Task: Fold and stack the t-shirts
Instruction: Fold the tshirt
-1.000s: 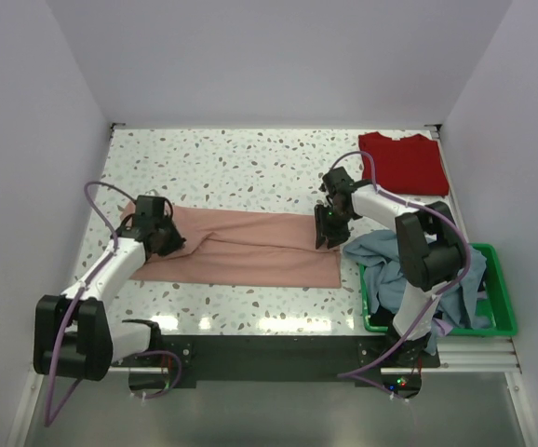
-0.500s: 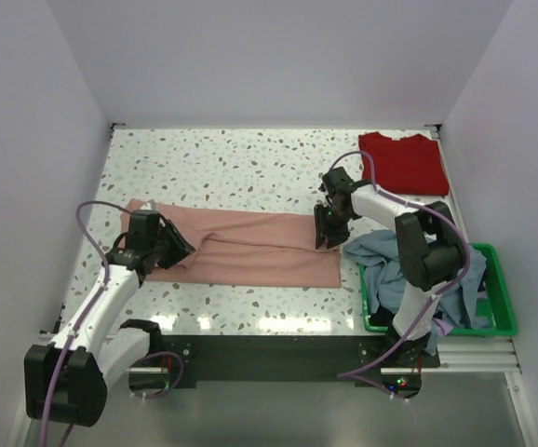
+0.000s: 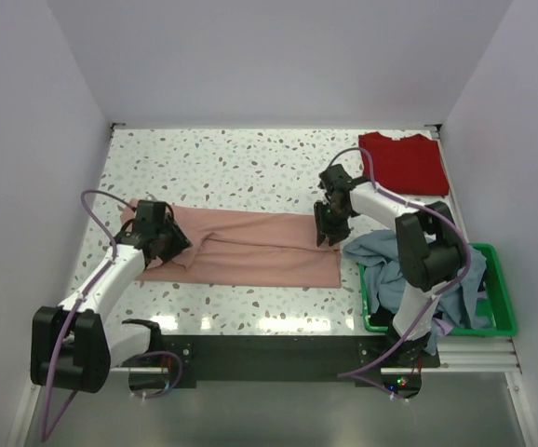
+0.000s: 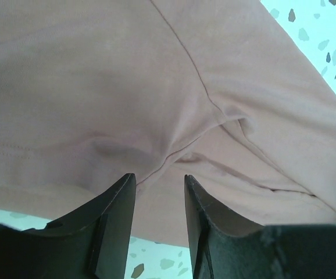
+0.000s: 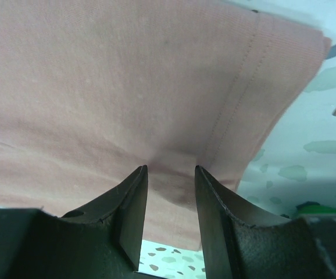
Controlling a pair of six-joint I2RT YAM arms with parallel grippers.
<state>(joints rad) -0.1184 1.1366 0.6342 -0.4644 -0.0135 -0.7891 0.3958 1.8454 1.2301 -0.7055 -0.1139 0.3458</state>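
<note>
A salmon-pink t-shirt (image 3: 250, 247) lies folded into a long strip across the middle of the table. My left gripper (image 3: 165, 237) is low over its left end, jaws open; in the left wrist view (image 4: 159, 177) a creased fold of the pink cloth (image 4: 156, 87) lies at the fingertips. My right gripper (image 3: 326, 226) is at the strip's right end, jaws open, tips on the cloth near its hemmed edge (image 5: 238, 99), seen in the right wrist view (image 5: 171, 168). A deep red t-shirt (image 3: 404, 163) lies folded at the back right. Blue-grey shirts (image 3: 381, 251) spill from the basket.
A green plastic basket (image 3: 497, 279) stands at the front right table edge with crumpled shirts in it. The speckled table (image 3: 232, 163) is walled on three sides. The red shirt sits close behind my right arm.
My left gripper stayed over the shirt's left end. My right gripper stayed at the shirt's right end, shifting only slightly.
</note>
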